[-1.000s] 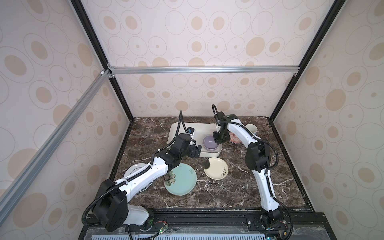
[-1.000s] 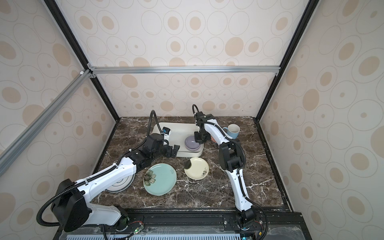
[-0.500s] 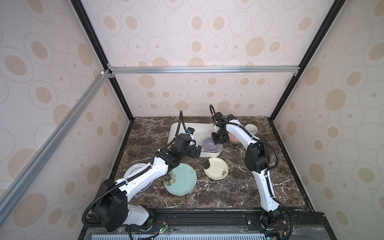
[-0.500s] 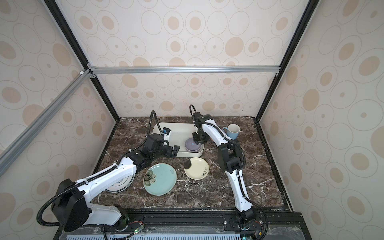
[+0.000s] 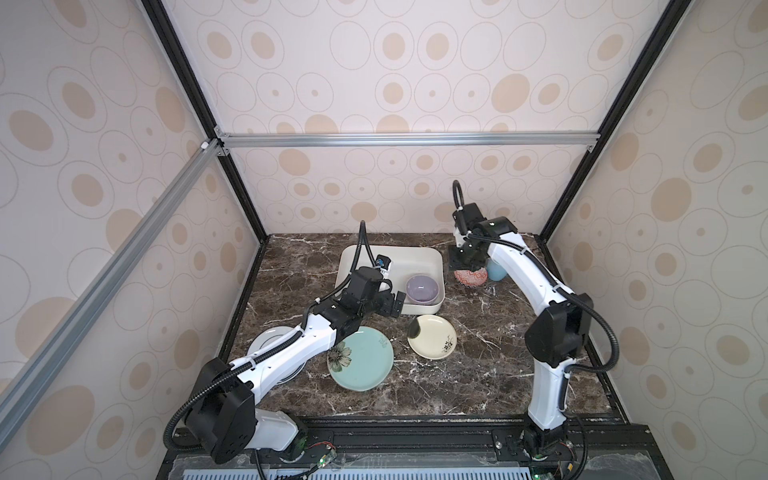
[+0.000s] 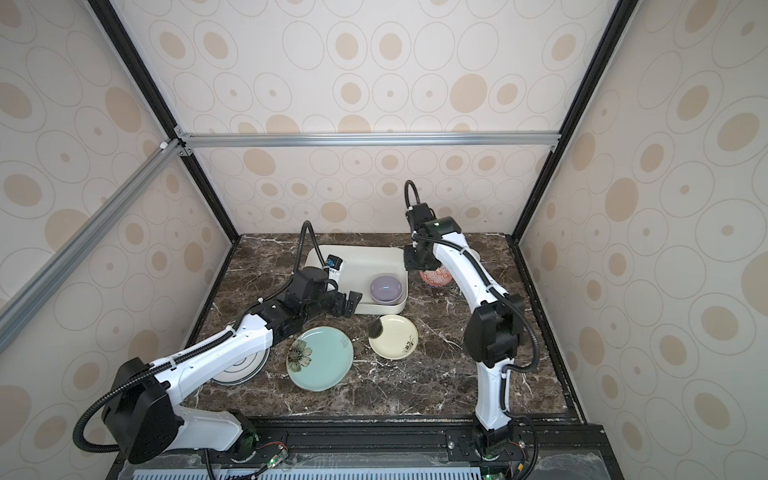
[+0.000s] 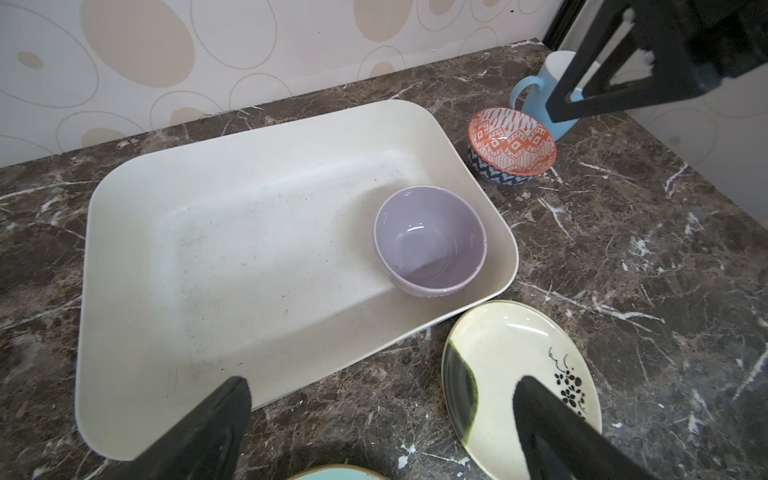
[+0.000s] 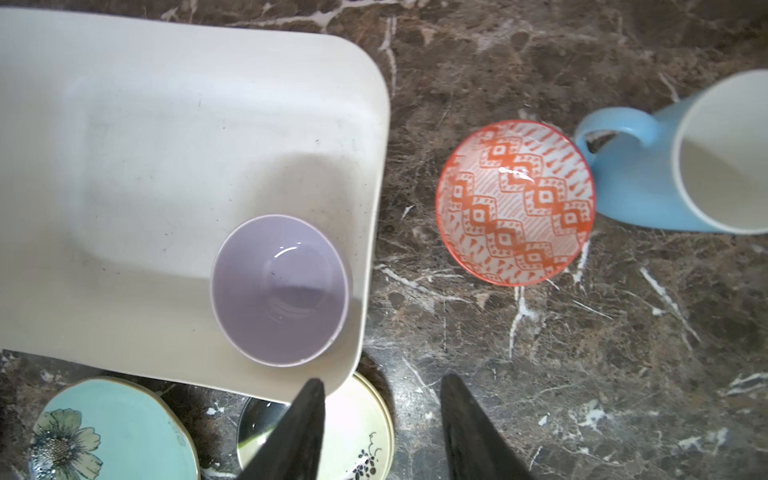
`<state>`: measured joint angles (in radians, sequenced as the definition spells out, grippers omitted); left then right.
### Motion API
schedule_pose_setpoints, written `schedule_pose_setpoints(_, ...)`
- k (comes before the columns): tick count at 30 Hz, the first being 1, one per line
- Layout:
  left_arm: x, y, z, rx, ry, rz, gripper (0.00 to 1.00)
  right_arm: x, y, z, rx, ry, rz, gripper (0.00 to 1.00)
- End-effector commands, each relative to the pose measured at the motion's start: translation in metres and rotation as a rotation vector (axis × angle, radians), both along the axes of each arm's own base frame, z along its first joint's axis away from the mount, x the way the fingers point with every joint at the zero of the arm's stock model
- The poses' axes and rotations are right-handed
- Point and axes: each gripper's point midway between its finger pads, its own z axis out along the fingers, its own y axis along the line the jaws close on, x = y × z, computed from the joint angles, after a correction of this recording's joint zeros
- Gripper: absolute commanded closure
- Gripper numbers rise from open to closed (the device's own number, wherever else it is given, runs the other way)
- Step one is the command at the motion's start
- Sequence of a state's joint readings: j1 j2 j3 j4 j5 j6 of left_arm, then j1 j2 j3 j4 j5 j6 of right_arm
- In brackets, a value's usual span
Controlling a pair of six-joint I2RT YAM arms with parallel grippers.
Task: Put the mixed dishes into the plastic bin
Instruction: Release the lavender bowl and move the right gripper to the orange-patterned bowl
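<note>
1. In both top views, the bin stood at the back of the marble table. The lavender bowl sat upright inside it, in the near right corner. Every other dish lay outside the bin.
2. Still in the top views, the red bowl stood just right of the bin, with the mug close beside it. The cream plate lay in front of the bin's near right corner and the teal plate lay to its left. The white plates lay at the left edge, partly under the left arm.
3. The left gripper hovered by the bin's front edge. The right gripper hung above the red bowl, and its jaw spacing could not be judged from here.
4. In the left wrist view, the left gripper had its jaws spread wide with nothing between them. The table and the cream plate's edge lay below. The lavender bowl rested against the bin's wall, and the red bowl stood apart from the bin's rim.
5. In the right wrist view, the right gripper had its jaws parted and held nothing, with bare table showing in the gap. The red bowl stood upright on the table, and the mug's handle was just beside its rim. The lavender bowl sat in the bin's corner.
</note>
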<state>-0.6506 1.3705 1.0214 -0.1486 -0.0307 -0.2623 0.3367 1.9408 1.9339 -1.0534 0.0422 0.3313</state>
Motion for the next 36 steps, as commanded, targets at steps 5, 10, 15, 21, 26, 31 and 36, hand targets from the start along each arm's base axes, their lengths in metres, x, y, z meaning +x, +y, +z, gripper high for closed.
schedule_pose_setpoints(5, 0.004, -0.037, 0.037, -0.092, -0.025, -0.085, 0.01, -0.027, -0.074, -0.042, 0.091, 0.040, -0.278, 0.42)
schedule_pose_setpoints(10, 0.004, -0.062, 0.047, -0.104, -0.036, -0.132, 0.01, -0.031, -0.085, -0.062, 0.119, 0.066, -0.315, 0.42)
schedule_pose_setpoints(15, 0.008, -0.080, 0.047, -0.103, -0.029, -0.153, 0.01, -0.015, -0.089, -0.068, 0.130, 0.058, -0.352, 0.42)
schedule_pose_setpoints(21, 0.014, -0.097, 0.045, -0.080, -0.016, -0.176, 0.01, 0.005, -0.096, -0.088, 0.181, 0.071, -0.409, 0.42)
schedule_pose_setpoints(26, 0.016, -0.112, 0.038, -0.079, -0.004, -0.203, 0.01, 0.019, -0.096, -0.102, 0.193, 0.084, -0.427, 0.42)
schedule_pose_setpoints(31, 0.022, -0.117, 0.027, -0.043, 0.017, -0.211, 0.01, 0.031, -0.096, -0.117, 0.215, 0.091, -0.439, 0.43)
schedule_pose_setpoints(36, 0.024, -0.121, 0.019, -0.023, 0.026, -0.215, 0.01, 0.040, -0.096, -0.127, 0.225, 0.103, -0.438, 0.44)
